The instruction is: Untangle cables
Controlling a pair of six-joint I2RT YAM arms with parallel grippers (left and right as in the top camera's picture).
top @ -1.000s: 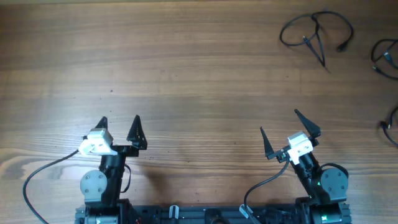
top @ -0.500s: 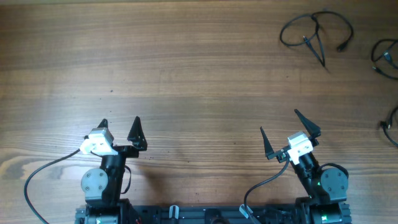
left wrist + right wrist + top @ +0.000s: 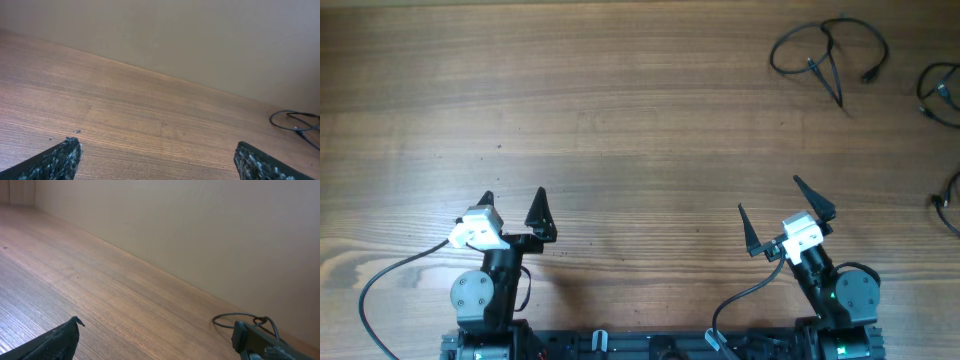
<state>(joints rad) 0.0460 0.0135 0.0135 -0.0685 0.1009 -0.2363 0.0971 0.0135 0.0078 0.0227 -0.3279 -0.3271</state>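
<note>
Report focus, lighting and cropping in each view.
Overhead: even light, sharp; cables crisp, two more cropped by the right edge. Left wrist: left fingers slightly blurred. Right wrist: right fingers soft, one hiding part of a cable loop.

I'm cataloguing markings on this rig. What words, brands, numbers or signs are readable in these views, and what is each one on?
None: no readable text in any view.
wooden table: bare grain only.
cables: no tag or print visible.
left gripper and right gripper: no legible label on either.
</note>
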